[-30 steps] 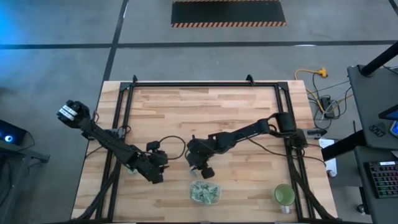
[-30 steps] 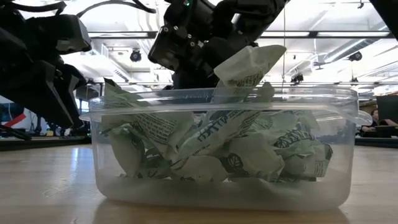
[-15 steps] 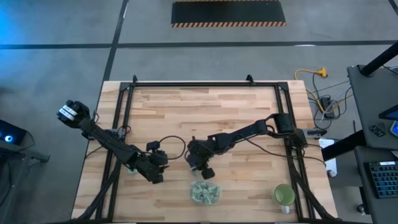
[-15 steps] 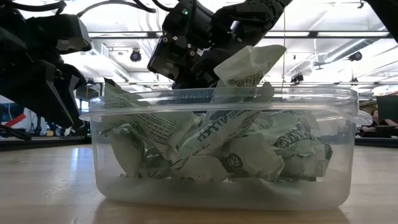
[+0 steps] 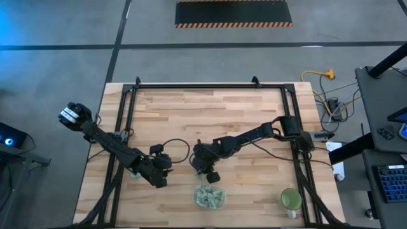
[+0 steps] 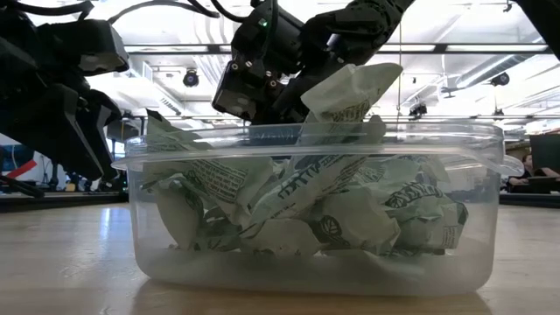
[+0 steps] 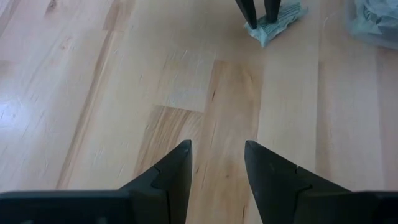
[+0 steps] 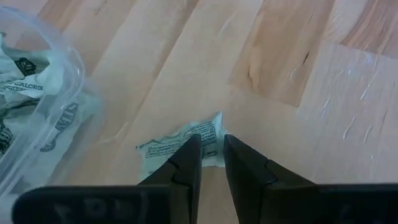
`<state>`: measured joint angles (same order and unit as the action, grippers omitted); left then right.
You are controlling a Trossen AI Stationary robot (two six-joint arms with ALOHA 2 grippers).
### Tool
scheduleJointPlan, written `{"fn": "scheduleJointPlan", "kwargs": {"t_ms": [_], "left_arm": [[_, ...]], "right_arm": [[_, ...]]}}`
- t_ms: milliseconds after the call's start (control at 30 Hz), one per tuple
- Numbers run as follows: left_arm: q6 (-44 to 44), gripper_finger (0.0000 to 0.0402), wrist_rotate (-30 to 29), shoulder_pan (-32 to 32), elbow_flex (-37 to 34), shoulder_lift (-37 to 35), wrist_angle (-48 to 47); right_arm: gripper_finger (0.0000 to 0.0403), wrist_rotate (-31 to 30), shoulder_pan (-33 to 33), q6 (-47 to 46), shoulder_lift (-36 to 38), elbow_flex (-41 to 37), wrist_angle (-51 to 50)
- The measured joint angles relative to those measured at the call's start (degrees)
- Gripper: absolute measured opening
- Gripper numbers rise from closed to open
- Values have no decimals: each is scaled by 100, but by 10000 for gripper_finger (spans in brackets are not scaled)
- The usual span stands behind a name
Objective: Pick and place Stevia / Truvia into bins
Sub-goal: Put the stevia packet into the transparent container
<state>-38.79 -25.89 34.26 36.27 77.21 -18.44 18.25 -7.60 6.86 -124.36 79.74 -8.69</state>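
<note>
One pale green and white Stevia sachet point(image 8: 177, 148) lies flat on the wood table, just on the far side of the clear bin point(image 5: 210, 197). The bin is heaped with several sachets point(image 6: 306, 206), and one stands above its rim. My right gripper point(image 8: 211, 144) points down at the loose sachet, its fingers nearly together on it. The left wrist view shows this sachet point(image 7: 280, 22) too. My left gripper point(image 5: 159, 180) hovers open over bare wood to the left of the bin and holds nothing. My right gripper pinches the loose sachet at one end point(image 8: 211, 149) between its two fingers. It comes from above, pointing down; the fingertips point(image 7: 250, 17) stand on the table. The sachet lies flat on the wood, its larger part spread out to one side of the fingers.
A round green cup point(image 5: 290, 199) stands near the table's near right corner. The bin's wall point(image 8: 43, 93) is close beside my right gripper. A black frame point(image 5: 210, 86) runs round the table top. Open wood lies toward the far edge.
My right gripper has shifted slightly toward the table's right behind the bin; the sachets in the bin have stayed still.
</note>
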Motion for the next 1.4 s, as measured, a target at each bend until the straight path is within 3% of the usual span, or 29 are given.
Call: {"fn": "scheduleJointPlan", "kwargs": {"t_ms": [267,567,900,1067,1233,1400], "left_arm": [[-3,132,2,0,20,0,42],[-3,132,2,2,20,0,42],[-4,132,6,2,20,0,39],[-2,132,7,2,20,2,63],[7,132,5,-2,18,2,118],[9,132,4,-2,20,2,151]], "right_arm": [[12,-23,0,53,0,-13,-11],[9,-46,45,115,90,127,-13],[9,-42,113,295,788,158,-498],[9,71,-96,389,1082,81,-830],[8,617,-461,407,1152,-9,-831],[9,629,-873,427,1027,-13,-766]]}}
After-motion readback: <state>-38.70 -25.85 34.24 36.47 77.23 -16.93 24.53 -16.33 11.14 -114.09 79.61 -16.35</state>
